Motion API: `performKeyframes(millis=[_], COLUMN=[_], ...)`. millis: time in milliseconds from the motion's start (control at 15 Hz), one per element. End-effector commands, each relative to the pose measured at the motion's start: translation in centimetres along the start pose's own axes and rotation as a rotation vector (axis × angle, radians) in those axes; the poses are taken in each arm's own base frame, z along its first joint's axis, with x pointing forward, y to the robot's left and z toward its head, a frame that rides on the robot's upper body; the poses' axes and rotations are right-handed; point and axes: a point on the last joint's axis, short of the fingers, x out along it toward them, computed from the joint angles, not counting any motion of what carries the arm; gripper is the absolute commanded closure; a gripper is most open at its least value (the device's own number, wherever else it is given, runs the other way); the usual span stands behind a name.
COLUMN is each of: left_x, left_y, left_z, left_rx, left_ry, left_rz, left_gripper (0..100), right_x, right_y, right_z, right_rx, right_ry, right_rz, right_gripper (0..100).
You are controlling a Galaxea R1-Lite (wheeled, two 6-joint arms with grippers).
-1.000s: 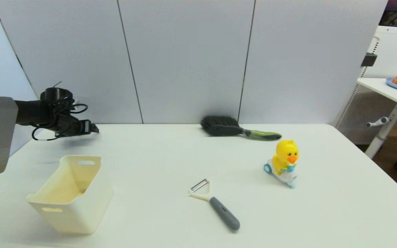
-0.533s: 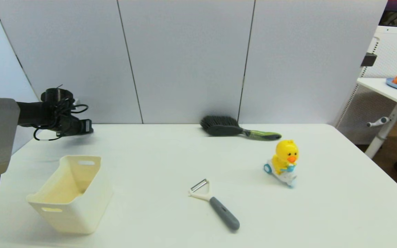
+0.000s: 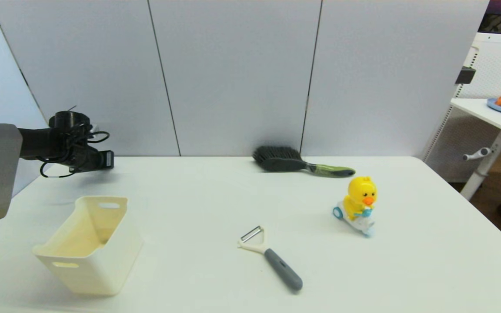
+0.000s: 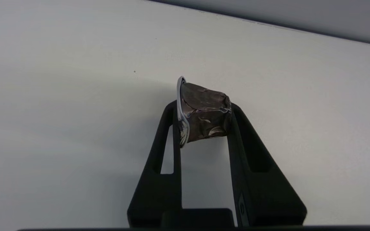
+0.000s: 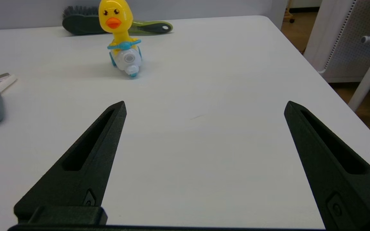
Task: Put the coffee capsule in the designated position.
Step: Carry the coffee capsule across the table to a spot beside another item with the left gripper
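A: Left to right. What did your left tool [image 4: 204,110] have?

B: It was clamped on the coffee capsule [image 4: 204,112], one finger on the rim end, one on the narrow base end. The capsule lay sideways between them, still on the surface [image 3: 215,204], at the far left corner beyond the cream bin [image 3: 87,245].

A: How did you judge it would handle?

B: Light, I'd say. The dark foil wall looked crumpled, so thin and easily dented; a hard squeeze would likely crush it further. The skin looked shiny, so probably slick, and a tapered body could squirt out of a side pinch. I judged end-to-end the safer hold, the flange seated flat against a finger.

A: Counts?

B: One capsule. One bin, open-topped, nothing visible inside. One peeler [image 3: 272,258] with a grey handle, near the middle front. One brush [image 3: 298,164] at the back edge. One yellow duck toy [image 3: 359,204] on a small wheeled base, just in front of the brush handle.

A: And the right tool [image 5: 204,109]?

B: Spread wide, holding nothing, low over the right side of the surface, duck and brush ahead of it. Idle, as far as I could judge.
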Motion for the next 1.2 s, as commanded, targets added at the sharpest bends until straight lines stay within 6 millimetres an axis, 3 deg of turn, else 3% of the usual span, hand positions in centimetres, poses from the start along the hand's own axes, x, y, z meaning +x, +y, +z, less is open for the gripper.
performKeyframes(millis=[67, 267, 333, 400, 533, 667, 867, 1067, 1200], left_x=[-4.1, -10.1, -11.2, -14.1, -17.8, -21.2, -26.9, -31.4, -33.7], left_y=[-0.1, -0.5, -0.6, -1.1, -3.0, -5.9, -13.0, -18.8, -21.1], left_z=[2.4, 4.7, 5.0, 5.7, 6.1, 6.0, 4.0, 1.0, -1.6], left_rx=[0.006, 0.015, 0.017, 0.028, 0.05, 0.067, 0.058, 0.087, 0.129], left_ry=[-0.093, -0.181, -0.195, -0.231, -0.249, -0.255, -0.187, -0.095, 0.023], left_rz=[-0.002, -0.02, -0.026, -0.046, -0.084, -0.145, -0.329, -0.494, -0.543], left_gripper=[100, 100, 100, 100, 100, 100, 100, 100, 100], right_x=[0.0, 0.0, 0.0, 0.0, 0.0, 0.0, 0.0, 0.0, 0.0], right_y=[0.0, 0.0, 0.0, 0.0, 0.0, 0.0, 0.0, 0.0, 0.0], right_z=[0.0, 0.0, 0.0, 0.0, 0.0, 0.0, 0.0, 0.0, 0.0], right_rx=[0.0, 0.0, 0.0, 0.0, 0.0, 0.0, 0.0, 0.0, 0.0], right_ry=[0.001, 0.001, 0.001, 0.001, 0.001, 0.001, 0.001, 0.001, 0.001], right_rz=[0.0, 0.0, 0.0, 0.0, 0.0, 0.0, 0.0, 0.0, 0.0], right_gripper=[0, 0, 0, 0, 0, 0, 0, 0, 0])
